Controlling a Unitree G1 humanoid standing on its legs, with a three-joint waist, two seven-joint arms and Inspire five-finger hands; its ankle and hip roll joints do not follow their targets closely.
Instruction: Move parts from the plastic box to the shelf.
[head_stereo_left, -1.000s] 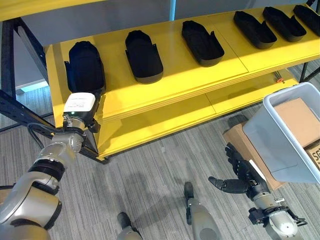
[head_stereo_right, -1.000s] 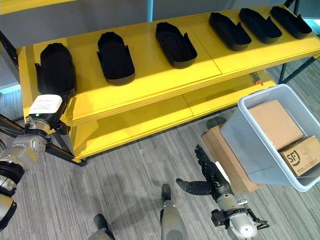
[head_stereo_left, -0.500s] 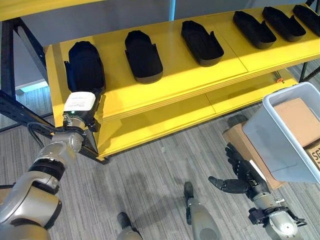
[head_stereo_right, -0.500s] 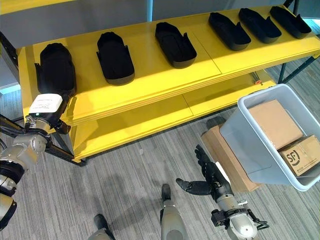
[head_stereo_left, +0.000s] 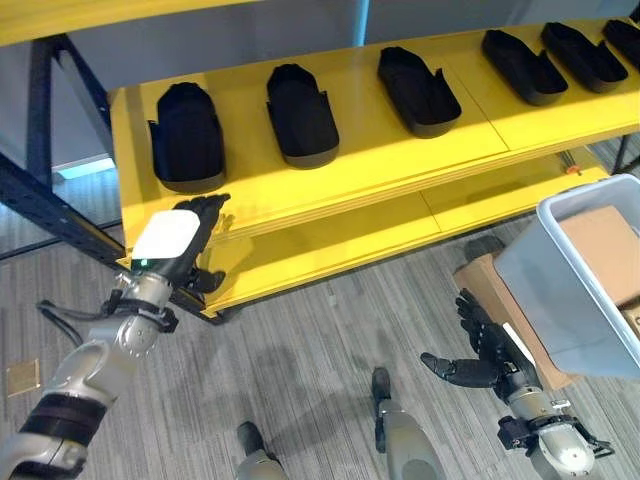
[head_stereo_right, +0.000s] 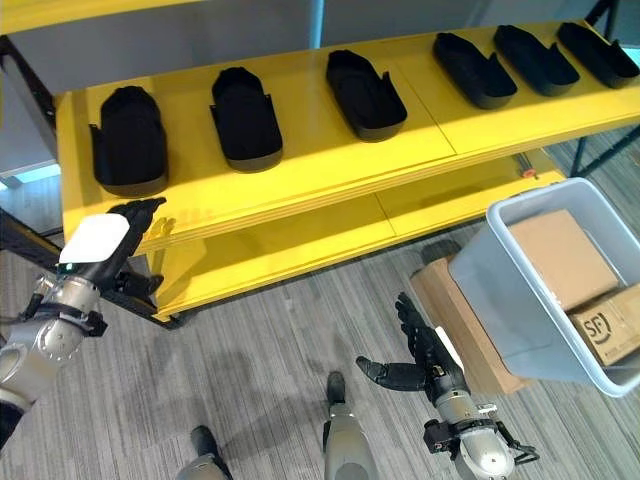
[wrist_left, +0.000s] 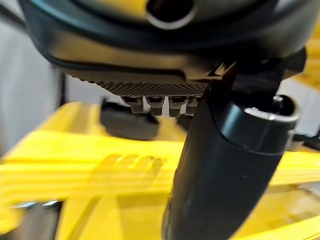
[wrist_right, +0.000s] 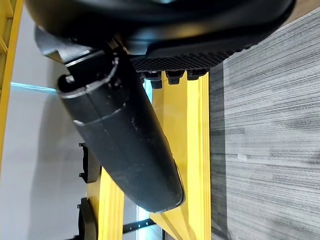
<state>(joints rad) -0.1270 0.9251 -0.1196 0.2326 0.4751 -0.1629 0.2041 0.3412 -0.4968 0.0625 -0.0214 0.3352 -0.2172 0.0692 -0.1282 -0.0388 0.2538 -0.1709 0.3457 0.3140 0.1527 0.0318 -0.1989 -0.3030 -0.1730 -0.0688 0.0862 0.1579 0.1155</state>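
Several black moulded parts lie in a row on the yellow shelf (head_stereo_left: 350, 165); the leftmost part (head_stereo_left: 186, 135) sits near the shelf's left end. My left hand (head_stereo_left: 168, 240) hovers just in front of the shelf edge below that part, fingers straight, holding nothing. Its wrist view shows the thumb (wrist_left: 220, 175) and that black part (wrist_left: 129, 122) beyond the fingers. The grey plastic box (head_stereo_left: 545, 290) stands tilted at the right with cardboard boxes (head_stereo_left: 605, 235) inside. My right hand (head_stereo_left: 485, 345) hangs open over the floor to the left of the box.
A brown carton (head_stereo_left: 488, 285) lies under the plastic box. A dark steel post (head_stereo_left: 62, 110) and diagonal brace (head_stereo_left: 45, 210) frame the shelf's left end. A lower yellow shelf (head_stereo_left: 330, 235) runs beneath. Grey carpet (head_stereo_left: 300, 360) spreads between the hands.
My left hand has drawn back from the leftmost black part, which stays on the shelf. The camera has shifted slightly. The right hand has not moved.
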